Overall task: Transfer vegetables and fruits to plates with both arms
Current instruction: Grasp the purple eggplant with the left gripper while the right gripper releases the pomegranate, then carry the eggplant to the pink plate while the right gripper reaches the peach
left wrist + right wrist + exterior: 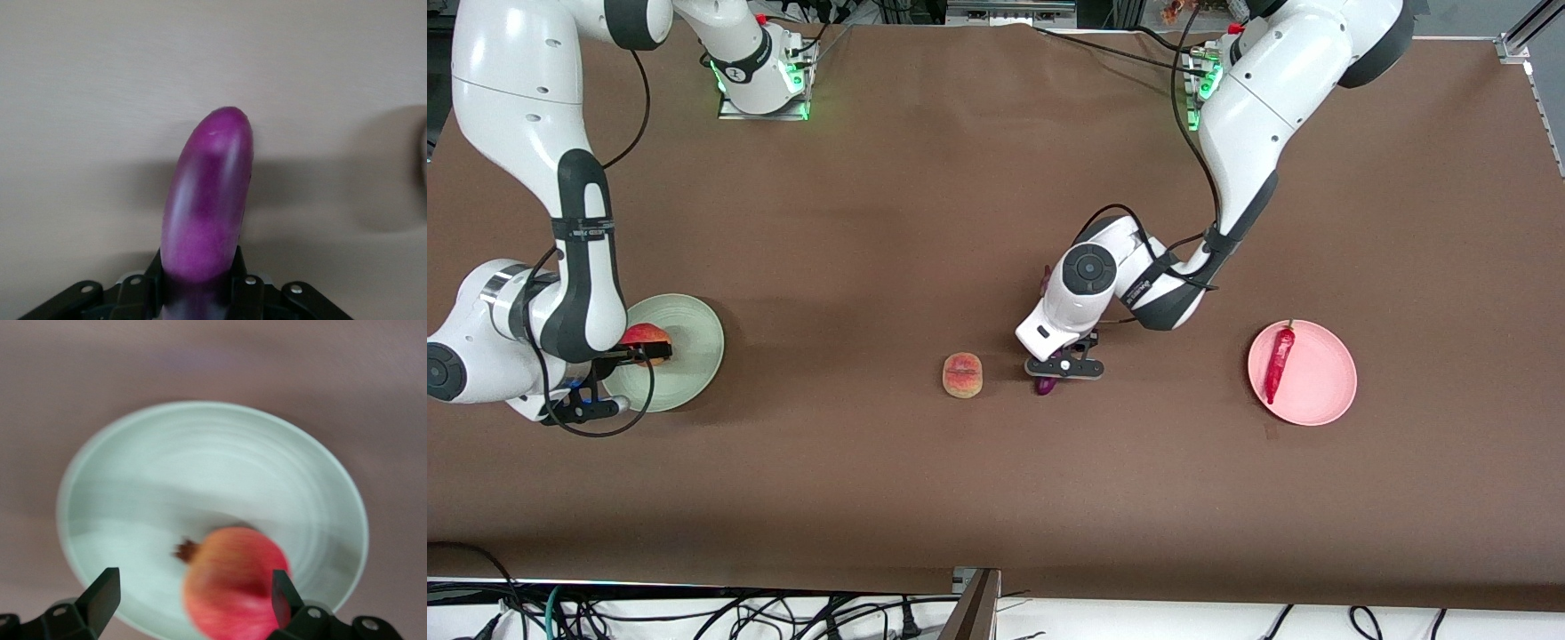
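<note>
My left gripper (1063,366) is shut on the purple eggplant (1045,387) near the table's middle; the left wrist view shows its jaws (200,283) clamped on the eggplant (207,200), which sticks out low over the table. The peach (963,374) lies on the table beside it, toward the right arm's end. The red chili (1278,364) lies on the pink plate (1325,391). My right gripper (636,356) is open over the green plate (694,329), its fingers either side of the pomegranate (645,340). The right wrist view shows the pomegranate (233,587) on the plate (167,467), close to one finger (281,590).
Both arm bases stand along the table edge farthest from the front camera. Cables hang below the table edge nearest the front camera.
</note>
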You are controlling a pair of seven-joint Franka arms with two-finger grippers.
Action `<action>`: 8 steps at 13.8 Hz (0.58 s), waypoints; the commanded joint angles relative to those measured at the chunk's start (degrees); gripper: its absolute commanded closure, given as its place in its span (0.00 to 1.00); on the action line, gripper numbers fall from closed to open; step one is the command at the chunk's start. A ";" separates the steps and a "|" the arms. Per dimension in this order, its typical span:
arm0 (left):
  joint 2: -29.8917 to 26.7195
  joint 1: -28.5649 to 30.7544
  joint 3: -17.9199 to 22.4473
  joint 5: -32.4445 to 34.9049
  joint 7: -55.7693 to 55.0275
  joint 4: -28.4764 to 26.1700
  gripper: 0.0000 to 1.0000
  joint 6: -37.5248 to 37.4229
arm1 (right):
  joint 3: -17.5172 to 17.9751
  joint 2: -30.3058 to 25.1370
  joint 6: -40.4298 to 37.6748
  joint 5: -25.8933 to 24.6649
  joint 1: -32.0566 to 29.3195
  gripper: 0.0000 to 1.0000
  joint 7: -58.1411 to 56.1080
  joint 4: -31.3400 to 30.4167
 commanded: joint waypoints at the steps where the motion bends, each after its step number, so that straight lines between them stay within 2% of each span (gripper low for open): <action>1: -5.59 2.73 -0.31 1.30 -0.74 0.27 1.00 -7.82 | 0.15 -0.92 -3.79 1.14 3.95 0.00 2.40 2.52; 3: -9.02 5.18 -0.22 2.08 1.09 0.18 1.00 -15.35 | 0.06 -1.62 -4.32 3.60 9.30 0.00 11.86 2.61; 6: -12.45 9.92 0.22 2.18 18.63 0.27 1.00 -24.51 | 0.06 -1.62 -3.45 7.72 17.39 0.00 29.00 2.70; 8: -13.52 14.66 0.31 2.27 29.09 0.18 1.00 -26.38 | 0.15 -1.62 -0.74 12.89 21.70 0.00 37.71 2.70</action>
